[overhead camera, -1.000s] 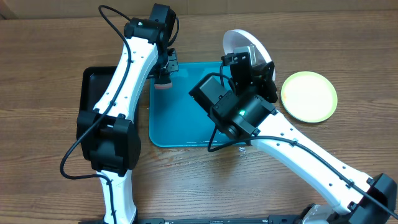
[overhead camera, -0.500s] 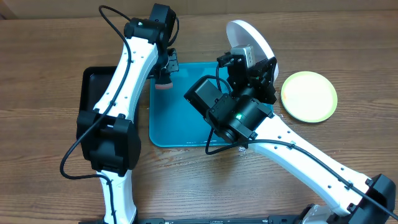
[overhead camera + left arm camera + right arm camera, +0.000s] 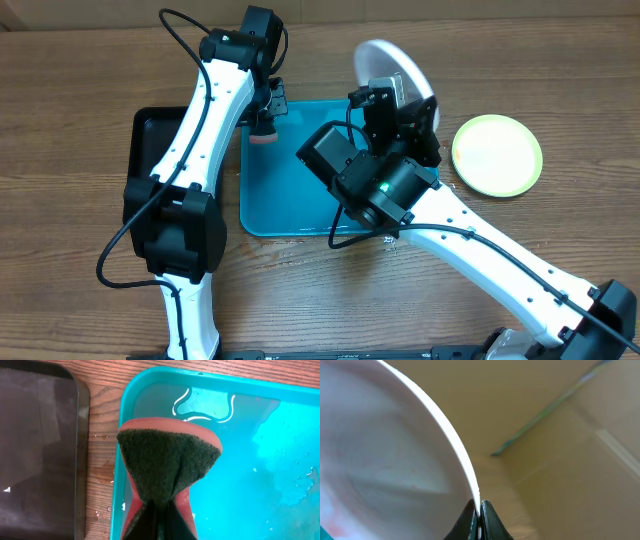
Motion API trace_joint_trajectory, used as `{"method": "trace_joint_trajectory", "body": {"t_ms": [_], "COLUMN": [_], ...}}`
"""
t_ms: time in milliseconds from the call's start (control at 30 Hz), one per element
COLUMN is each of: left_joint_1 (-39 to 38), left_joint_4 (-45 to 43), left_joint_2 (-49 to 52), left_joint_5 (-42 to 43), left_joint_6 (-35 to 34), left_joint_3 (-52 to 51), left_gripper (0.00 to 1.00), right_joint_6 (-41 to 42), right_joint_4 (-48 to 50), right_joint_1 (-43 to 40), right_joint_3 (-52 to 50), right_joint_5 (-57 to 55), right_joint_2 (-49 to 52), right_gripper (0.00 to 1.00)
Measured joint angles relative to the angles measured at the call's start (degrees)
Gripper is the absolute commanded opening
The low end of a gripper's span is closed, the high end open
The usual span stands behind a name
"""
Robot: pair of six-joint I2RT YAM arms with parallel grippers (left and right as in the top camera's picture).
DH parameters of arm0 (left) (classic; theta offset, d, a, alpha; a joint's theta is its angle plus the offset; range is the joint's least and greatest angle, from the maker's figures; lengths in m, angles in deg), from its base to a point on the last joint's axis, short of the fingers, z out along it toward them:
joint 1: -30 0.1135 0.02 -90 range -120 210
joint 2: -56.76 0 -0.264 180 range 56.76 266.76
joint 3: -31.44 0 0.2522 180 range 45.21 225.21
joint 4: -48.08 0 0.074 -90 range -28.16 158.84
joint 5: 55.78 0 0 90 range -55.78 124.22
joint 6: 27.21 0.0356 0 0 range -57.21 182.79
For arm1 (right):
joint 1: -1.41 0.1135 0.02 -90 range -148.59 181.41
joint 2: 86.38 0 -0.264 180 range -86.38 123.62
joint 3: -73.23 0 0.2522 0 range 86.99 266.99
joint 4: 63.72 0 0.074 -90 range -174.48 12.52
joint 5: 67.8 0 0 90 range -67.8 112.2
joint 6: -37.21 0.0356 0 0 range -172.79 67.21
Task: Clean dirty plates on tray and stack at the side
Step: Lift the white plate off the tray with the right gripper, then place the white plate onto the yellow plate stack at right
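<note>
Two grippers are both clamped: the left gripper [image 3: 156, 516] pinches a sponge [image 3: 167, 462] over the far left corner of the wet tray [image 3: 285, 205], and the right gripper [image 3: 480, 519] pinches the rim of a white plate [image 3: 385, 460], held tilted above the tray's far right corner. A yellow-green plate [image 3: 497, 155] lies flat beside the tray.

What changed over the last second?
The right gripper, shut on the white plate, moved it only slightly. The left gripper, holding the sponge over the tray corner, and the yellow-green plate stayed put.
</note>
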Motion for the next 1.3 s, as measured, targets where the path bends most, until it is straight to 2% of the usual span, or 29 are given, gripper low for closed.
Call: {"method": "trace_joint_trajectory", "body": {"t_ms": [267,467,667,900,1067,1300], "left_joint_1": [0.0,0.0,0.0,0.0,0.0,0.0], "left_joint_4": [0.0,0.0,0.0,0.0,0.0,0.0], "left_joint_2": [0.0,0.0,0.0,0.0,0.0,0.0], "left_joint_5": [0.0,0.0,0.0,0.0,0.0,0.0], "left_joint_6": [0.0,0.0,0.0,0.0,0.0,0.0], "left_joint_3": [0.0,0.0,0.0,0.0,0.0,0.0], "left_gripper": [0.04,0.04,0.04,0.04,0.04,0.04], "right_joint_6": [2.0,1.7,-0.2,0.2,1.3,1.9], "right_joint_4": [0.3,1.8,3.8,3.3,3.5,4.4], "right_joint_1": [-9.6,-22.5,-35.7,-52.2,-61.7,-70.2], "right_joint_3": [-2.6,-8.5,-8.9,-8.9,-8.9,-9.8], "right_joint_5": [33.0,60.5,81.0,89.7,87.9,85.2], "right_joint_2": [0.0,0.0,0.0,0.0,0.1,3.9], "right_gripper": [0.04,0.04,0.04,0.04,0.04,0.04]}}
